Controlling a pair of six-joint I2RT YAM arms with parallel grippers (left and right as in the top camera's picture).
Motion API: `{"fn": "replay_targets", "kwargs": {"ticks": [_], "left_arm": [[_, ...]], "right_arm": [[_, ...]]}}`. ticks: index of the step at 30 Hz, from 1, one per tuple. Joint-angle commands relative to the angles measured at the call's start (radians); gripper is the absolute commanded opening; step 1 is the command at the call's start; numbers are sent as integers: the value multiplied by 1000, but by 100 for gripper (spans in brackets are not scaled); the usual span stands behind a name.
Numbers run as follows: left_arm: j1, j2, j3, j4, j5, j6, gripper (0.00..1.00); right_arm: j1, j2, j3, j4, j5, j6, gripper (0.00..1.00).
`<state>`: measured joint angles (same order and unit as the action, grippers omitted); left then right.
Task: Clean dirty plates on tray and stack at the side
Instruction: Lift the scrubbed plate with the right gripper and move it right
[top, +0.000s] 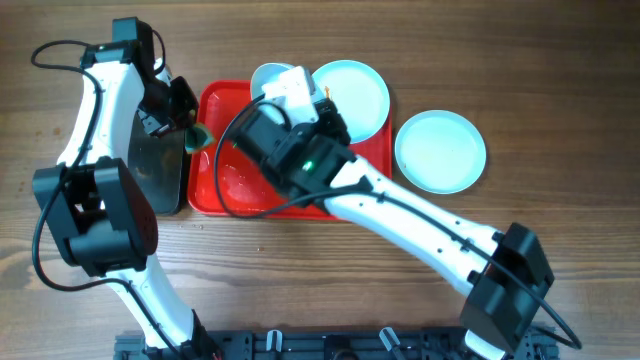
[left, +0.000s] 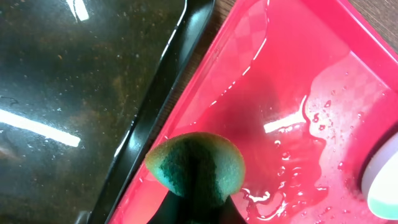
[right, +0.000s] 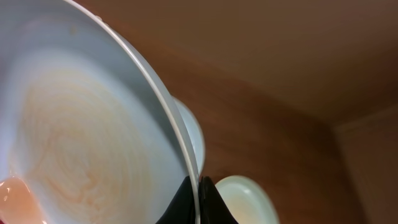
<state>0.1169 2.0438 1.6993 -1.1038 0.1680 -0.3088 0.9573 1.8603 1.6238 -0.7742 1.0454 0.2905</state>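
Two pinches: right claw (right: 199, 190) on plate (right: 81, 143) rim, left claw (left: 194, 210) on sponge (left: 196, 163) over tray (left: 292, 68)

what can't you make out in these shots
Held plate: overhead, the right arm covers most of it; the right wrist view cuts off its left and bottom.
Red tray middle: overhead, hidden under the same arm.
Left pincer fingertips: left wrist view, the sponge covers them.
Upper plate smears, if any: too faint overhead.
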Motion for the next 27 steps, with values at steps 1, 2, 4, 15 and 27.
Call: {"fn": "replay_targets", "kwargs": {"ticks": [1, 2, 4, 15, 27], "left_arm": [[-4, -31, 17, 4, -32, -22, 4], [-4, -31, 17, 4, -32, -22, 4], [-4, -31, 17, 4, -32, -22, 4], [-4, -31, 16, 3, -32, -22, 4], [-4, -31, 16, -1, -32, -21, 4]], "right_arm": [[52, -2, 3, 6, 241, -29, 4], [63, -2, 3, 7, 269, -29, 4], [75, -2, 3, 11, 301, -29, 4], [89, -2, 3, 16, 183, -27, 4], [-197, -111, 3, -296, -803, 154, 4]]}}
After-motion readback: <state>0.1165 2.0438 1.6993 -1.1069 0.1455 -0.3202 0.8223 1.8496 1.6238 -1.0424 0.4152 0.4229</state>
